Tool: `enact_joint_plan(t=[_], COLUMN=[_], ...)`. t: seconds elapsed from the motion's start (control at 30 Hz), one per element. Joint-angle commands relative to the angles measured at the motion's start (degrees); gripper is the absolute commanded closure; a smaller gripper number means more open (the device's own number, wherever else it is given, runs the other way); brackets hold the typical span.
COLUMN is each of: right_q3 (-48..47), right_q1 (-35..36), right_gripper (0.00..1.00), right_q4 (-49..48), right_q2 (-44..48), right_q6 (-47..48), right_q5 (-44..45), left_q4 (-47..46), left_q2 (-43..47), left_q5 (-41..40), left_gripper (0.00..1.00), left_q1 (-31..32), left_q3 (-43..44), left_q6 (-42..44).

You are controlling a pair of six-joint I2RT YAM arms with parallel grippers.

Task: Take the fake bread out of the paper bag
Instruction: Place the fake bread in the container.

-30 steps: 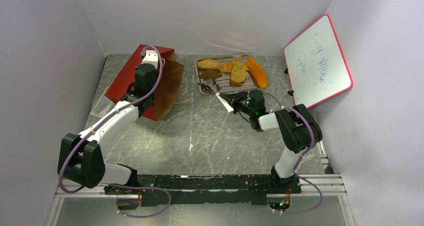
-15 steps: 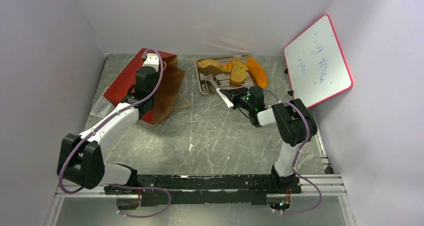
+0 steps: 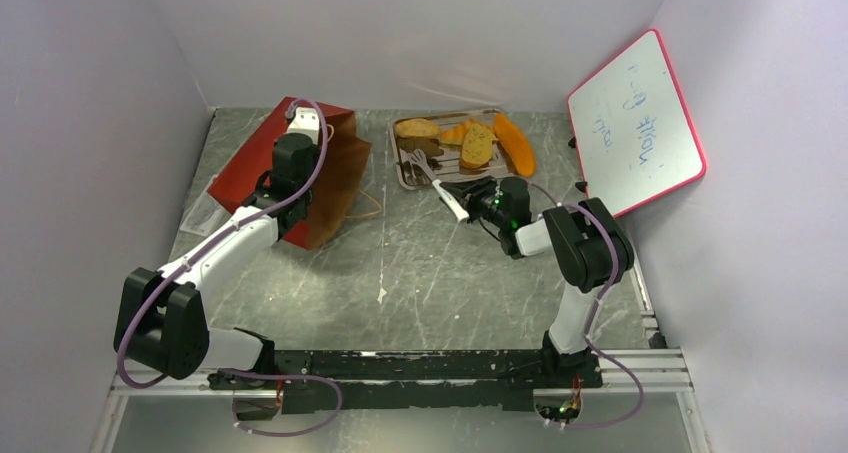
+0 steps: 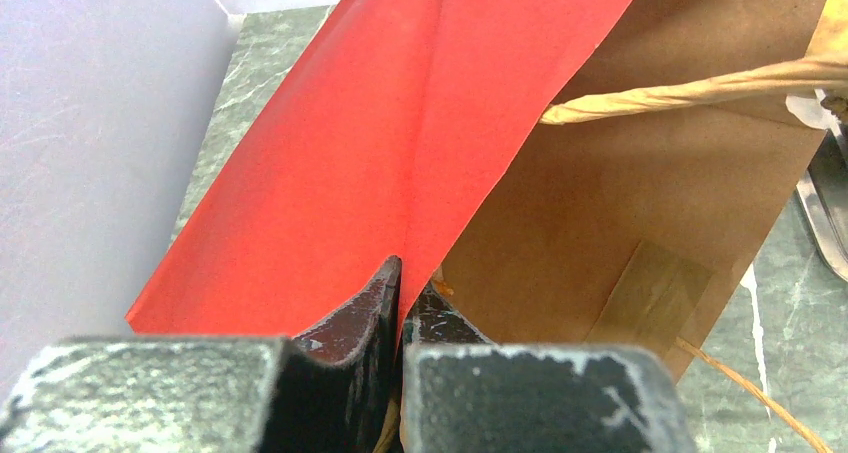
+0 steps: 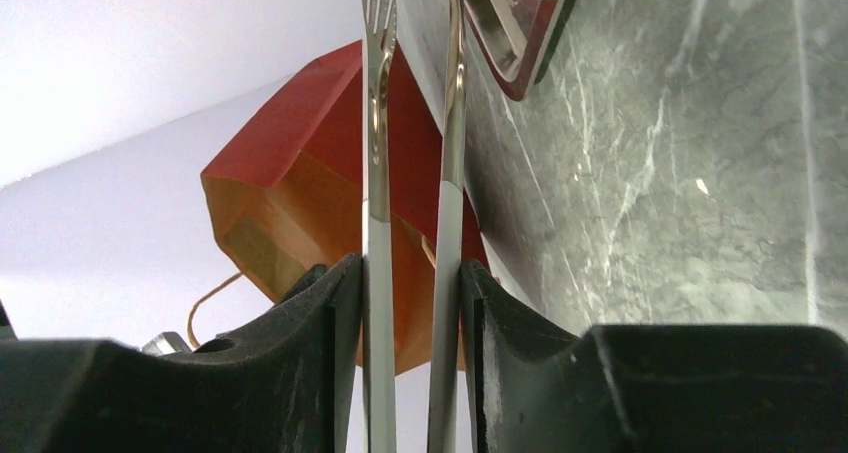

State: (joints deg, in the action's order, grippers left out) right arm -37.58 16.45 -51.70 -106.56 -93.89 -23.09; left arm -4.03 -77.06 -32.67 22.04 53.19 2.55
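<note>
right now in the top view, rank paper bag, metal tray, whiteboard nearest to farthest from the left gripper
1. paper bag, back left, clamped in the left gripper
2. metal tray, back centre
3. whiteboard, against the right wall

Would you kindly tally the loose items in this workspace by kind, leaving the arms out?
Fake bread: 5 (roll, dark brown piece, small orange piece, toast slice, orange crescent)
paper bag: 1
metal tray: 1
tongs: 1
whiteboard: 1
clear plastic packet: 1
Total: 10
</note>
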Motion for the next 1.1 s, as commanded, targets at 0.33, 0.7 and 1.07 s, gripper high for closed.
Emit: enact_joint_plan(t=[0.33,0.7,1.07], right_q3=[2.34,4.15,4.45], right_q1=[-0.80,-0.89,-0.89], right_gripper=[0.55,0.55,0.55], right_q4=[-3.76,-3.28,0.00], right_q2=[2.13,5.04,9.98], right_q6=[0.14,0.28,1.70], right_q5=[-1.68,-1.91,-1.64], left_q4=[-1.00,-0.54,-0.24], left_q2=[1.92,2.35,2.35], left_q5=[0.71,0.64,0.57], left_gripper=[0.93,0.93,0.93], left_q1=[0.72,1.02,1.35], left_q3=[-0.36,0.11,0.53], left_q6=[-0.88,-0.72,-0.39])
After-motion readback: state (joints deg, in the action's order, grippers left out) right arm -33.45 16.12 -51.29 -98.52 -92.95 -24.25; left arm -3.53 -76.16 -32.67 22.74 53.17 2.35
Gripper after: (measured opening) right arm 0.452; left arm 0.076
